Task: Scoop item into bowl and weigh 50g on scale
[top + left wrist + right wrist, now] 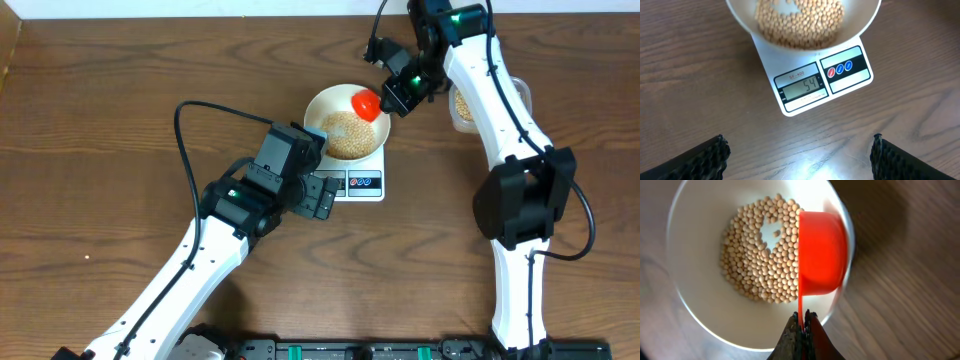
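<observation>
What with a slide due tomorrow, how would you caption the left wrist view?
White bowl of beans sitting on the scale, display reading 54, framed by the open left jaws.

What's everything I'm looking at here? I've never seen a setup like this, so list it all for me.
beans: many, tan-yellow, heaped in the bowl, with more in the container
bowl: one, white, standing on the scale
scale: one, white with a red and two blue buttons, mid-table, display showing 54
scoop: one, red, held tipped over the bowl
container: one, clear, far right, partly hidden behind the right arm
table: one, brown wood, under everything
left pincer: one, black, open and empty, just left of the scale
right pincer: one, black, shut on the scoop's handle
</observation>
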### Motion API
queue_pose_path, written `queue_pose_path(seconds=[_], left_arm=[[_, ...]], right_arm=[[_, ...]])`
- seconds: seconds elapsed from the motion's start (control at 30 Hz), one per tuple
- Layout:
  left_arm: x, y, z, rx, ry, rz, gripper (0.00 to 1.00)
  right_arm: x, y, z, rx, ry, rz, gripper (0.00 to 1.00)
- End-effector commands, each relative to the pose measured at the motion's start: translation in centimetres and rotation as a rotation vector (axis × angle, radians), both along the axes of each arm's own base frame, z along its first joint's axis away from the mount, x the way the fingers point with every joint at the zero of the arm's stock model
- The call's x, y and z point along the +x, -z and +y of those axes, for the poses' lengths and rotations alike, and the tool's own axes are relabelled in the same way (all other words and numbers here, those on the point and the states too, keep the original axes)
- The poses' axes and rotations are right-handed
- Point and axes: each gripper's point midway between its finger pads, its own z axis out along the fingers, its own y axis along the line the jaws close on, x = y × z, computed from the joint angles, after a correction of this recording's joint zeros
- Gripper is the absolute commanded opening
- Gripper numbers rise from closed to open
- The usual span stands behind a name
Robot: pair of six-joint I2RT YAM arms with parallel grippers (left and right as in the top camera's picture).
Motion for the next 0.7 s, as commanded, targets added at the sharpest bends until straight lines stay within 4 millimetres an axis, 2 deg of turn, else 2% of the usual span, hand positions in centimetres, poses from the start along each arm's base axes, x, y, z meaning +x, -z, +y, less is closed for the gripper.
queue_pose_path(seconds=[0.0,0.4,0.67], left_arm=[[0.1,-0.2,0.4,0.011,-0.010,-0.012,0.92],[0.1,-0.2,0.4,0.011,-0.010,-0.012,0.92],[0.1,-0.2,0.4,0.011,-0.010,-0.012,0.92]], right_arm=[[0.6,0.2,-0.5,-0.044,-0.004,-0.034,0.01],[1.7,0.1,0.4,-0.029,-0.013,-0.086,0.01],[1.7,1.3,1.2,-0.074,-0.033,-0.094,0.01]])
